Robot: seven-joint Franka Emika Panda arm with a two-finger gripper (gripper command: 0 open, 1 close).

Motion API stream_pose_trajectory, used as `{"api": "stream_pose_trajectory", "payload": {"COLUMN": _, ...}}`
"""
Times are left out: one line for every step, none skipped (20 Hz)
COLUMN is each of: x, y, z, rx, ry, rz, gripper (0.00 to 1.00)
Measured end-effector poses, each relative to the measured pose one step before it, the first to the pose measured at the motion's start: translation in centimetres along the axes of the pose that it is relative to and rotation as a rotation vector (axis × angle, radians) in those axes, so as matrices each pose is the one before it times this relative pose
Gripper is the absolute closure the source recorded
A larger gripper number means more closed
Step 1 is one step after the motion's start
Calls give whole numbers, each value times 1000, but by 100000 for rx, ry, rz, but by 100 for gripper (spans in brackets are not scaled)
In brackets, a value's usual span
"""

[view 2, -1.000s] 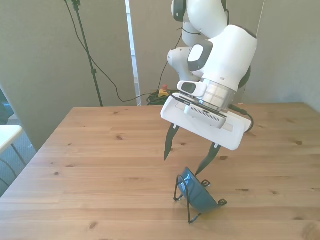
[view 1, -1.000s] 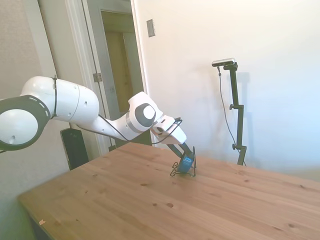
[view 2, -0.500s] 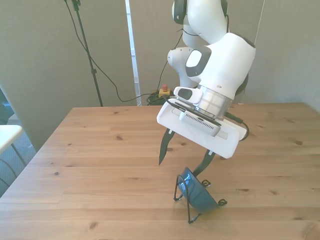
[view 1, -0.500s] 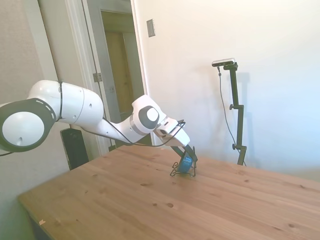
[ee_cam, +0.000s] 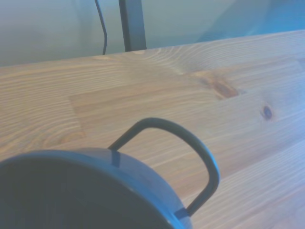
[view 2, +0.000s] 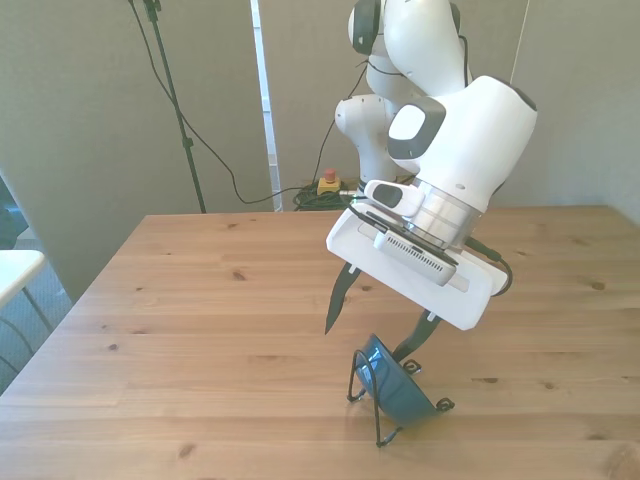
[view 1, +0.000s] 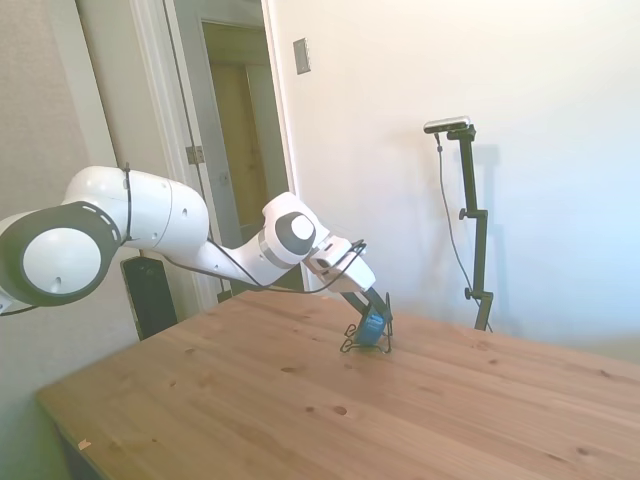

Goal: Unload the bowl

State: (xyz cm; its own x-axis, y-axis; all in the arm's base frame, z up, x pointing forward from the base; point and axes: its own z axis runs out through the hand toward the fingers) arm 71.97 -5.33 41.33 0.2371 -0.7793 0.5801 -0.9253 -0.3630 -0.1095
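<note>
One tool point(view 2: 368, 327) is in play, tilted down from the arm, its two dark fingers spread wide. In the front view one fingertip hangs in the air to the front view's left of the bowl's rim; the other comes down at the far side of the bowl, close against the rim, though contact cannot be confirmed. Nothing is held.

The bowl point(view 2: 398, 386) is the task's thing: small, round, blue inside and darker teal outside. It stands tilted on edge in the wire rack point(view 2: 366, 381), a thin black frame on the worktop point(view 2: 200, 330). In the front view this lies near the camera-side edge and somewhat to the front view's right. The wrist view shows the bowl's rim point(ee_cam: 86, 162) very close, with one loop of the rack point(ee_cam: 190, 148) arching beside it and bare wood beyond.

Judged step: approach and alignment for the grasp, with the bowl not yet taken and unloading not begun. The next move would call for bringing the spread fingers down so the rim sits between them, closing firmly, then lifting along the rack's slot rather than sideways.

Risk noted: a finger catching a wire loop could drag the light rack.

Contents: the rack holds the bowl only; the bowl's interior appears empty.
</note>
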Motion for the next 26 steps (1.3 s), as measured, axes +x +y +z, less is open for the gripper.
{"api": "stream_pose_trajectory", "payload": {"x": -107, "y": -67, "z": 149, "rx": -199, "ry": 125, "rz": 190, "gripper": 100}}
{"api": "stream_pose_trajectory", "payload": {"x": -109, "y": -51, "z": 158, "rx": -187, "ry": 95, "rz": 222, "gripper": 100}}
{"api": "stream_pose_trajectory", "payload": {"x": -102, "y": -67, "z": 106, "rx": -183, "ry": 31, "rz": 218, "gripper": 100}}
{"api": "stream_pose_trajectory", "payload": {"x": -66, "y": -95, "z": 28, "rx": -180, "ry": 82, "rz": 193, "gripper": 100}}
{"api": "stream_pose_trajectory", "payload": {"x": -14, "y": -103, "z": -37, "rx": -153, "ry": 122, "rz": 234, "gripper": 100}}
{"api": "stream_pose_trajectory", "payload": {"x": -2, "y": -97, "z": -60, "rx": -56, "ry": 111, "rz": 158, "gripper": 100}}
{"api": "stream_pose_trajectory", "payload": {"x": -17, "y": -71, "z": -61, "rx": -8, "ry": 65, "rz": 92, "gripper": 100}}
{"api": "stream_pose_trajectory", "payload": {"x": -9, "y": -31, "z": -43, "rx": -47, "ry": 34, "rz": 90, "gripper": 100}}
{"api": "stream_pose_trajectory", "payload": {"x": -19, "y": -4, "z": -14, "rx": -117, "ry": 1, "rz": 71, "gripper": 100}}
{"api": "stream_pose_trajectory", "payload": {"x": -18, "y": 9, "z": 12, "rx": -150, "ry": -6, "rz": 120, "gripper": 100}}
{"api": "stream_pose_trajectory", "payload": {"x": -11, "y": 15, "z": 26, "rx": -165, "ry": 5, "rz": 103, "gripper": 100}}
{"api": "stream_pose_trajectory", "payload": {"x": -14, "y": 17, "z": 34, "rx": -182, "ry": -10, "rz": 79, "gripper": 100}}
{"api": "stream_pose_trajectory", "payload": {"x": -20, "y": 19, "z": 44, "rx": -224, "ry": -16, "rz": 57, "gripper": 100}}
{"api": "stream_pose_trajectory", "payload": {"x": -26, "y": 15, "z": 50, "rx": -196, "ry": -10, "rz": 45, "gripper": 100}}
{"api": "stream_pose_trajectory", "payload": {"x": -27, "y": 8, "z": 49, "rx": -155, "ry": 3, "rz": 26, "gripper": 100}}
{"api": "stream_pose_trajectory", "payload": {"x": -28, "y": 6, "z": 50, "rx": -134, "ry": 2, "rz": 28, "gripper": 100}}
{"api": "stream_pose_trajectory", "payload": {"x": -27, "y": 2, "z": 45, "rx": -98, "ry": -5, "rz": 18, "gripper": 100}}
{"api": "stream_pose_trajectory", "payload": {"x": -27, "y": 0, "z": 41, "rx": -67, "ry": -9, "rz": 2, "gripper": 100}}
{"api": "stream_pose_trajectory", "payload": {"x": -23, "y": 0, "z": 34, "rx": -51, "ry": -7, "rz": -7, "gripper": 100}}
{"api": "stream_pose_trajectory", "payload": {"x": -13, "y": 0, "z": 20, "rx": -33, "ry": -2, "rz": 7, "gripper": 100}}
{"api": "stream_pose_trajectory", "payload": {"x": -4, "y": 4, "z": 10, "rx": -46, "ry": 1, "rz": 21, "gripper": 100}}
{"api": "stream_pose_trajectory", "payload": {"x": 1, "y": 4, "z": 2, "rx": -42, "ry": 2, "rz": 13, "gripper": 100}}
{"api": "stream_pose_trajectory", "payload": {"x": 3, "y": 4, "z": 1, "rx": -54, "ry": 4, "rz": 18, "gripper": 100}}
{"api": "stream_pose_trajectory", "payload": {"x": 0, "y": 3, "z": 2, "rx": -36, "ry": 0, "rz": 16, "gripper": 100}}
{"api": "stream_pose_trajectory", "payload": {"x": -11, "y": 0, "z": 1, "rx": -34, "ry": -5, "rz": -14, "gripper": 100}}
{"api": "stream_pose_trajectory", "payload": {"x": -25, "y": -4, "z": -9, "rx": -54, "ry": -8, "rz": -35, "gripper": 100}}
